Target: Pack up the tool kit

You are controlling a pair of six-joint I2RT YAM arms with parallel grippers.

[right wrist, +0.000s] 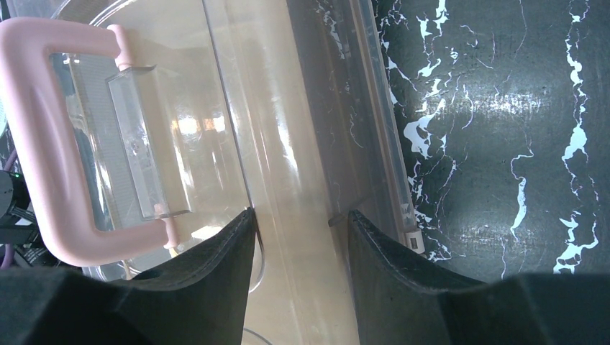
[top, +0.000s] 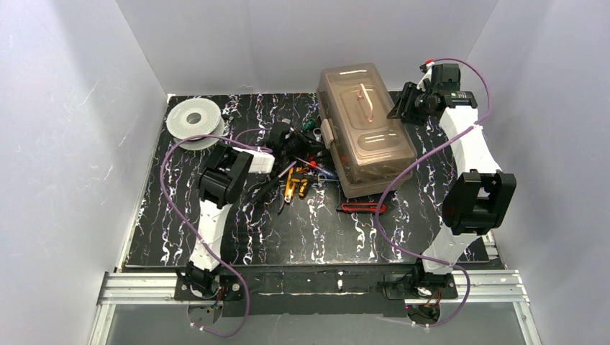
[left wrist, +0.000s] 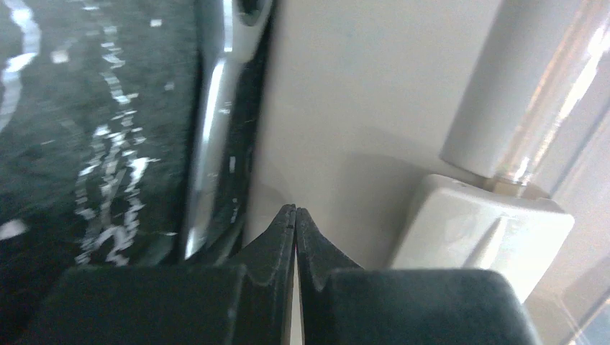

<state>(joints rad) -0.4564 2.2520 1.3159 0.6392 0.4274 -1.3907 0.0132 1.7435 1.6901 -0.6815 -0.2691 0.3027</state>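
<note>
My left gripper (left wrist: 295,215) is pinched shut on nothing, tips at the toolbox (top: 367,144) left wall (cream latch (left wrist: 482,230) just beside). My right gripper (right wrist: 298,230) is half-open over the lid (right wrist: 288,108) near its right edge.

We see two arms, the left arm (top: 208,223) and the right arm (top: 466,140), each built of white link shells joined by chunky black joint housings (top: 478,203), with black bases (top: 196,282) at the bottom. A thin purple cable (top: 488,90) loops loosely alongside each one. Up close, we find the fingers (left wrist: 267,273) of the left gripper (left wrist: 295,210) and of the right gripper (right wrist: 301,213) matte black, wedge-shaped and tapering to narrow tips.
</note>
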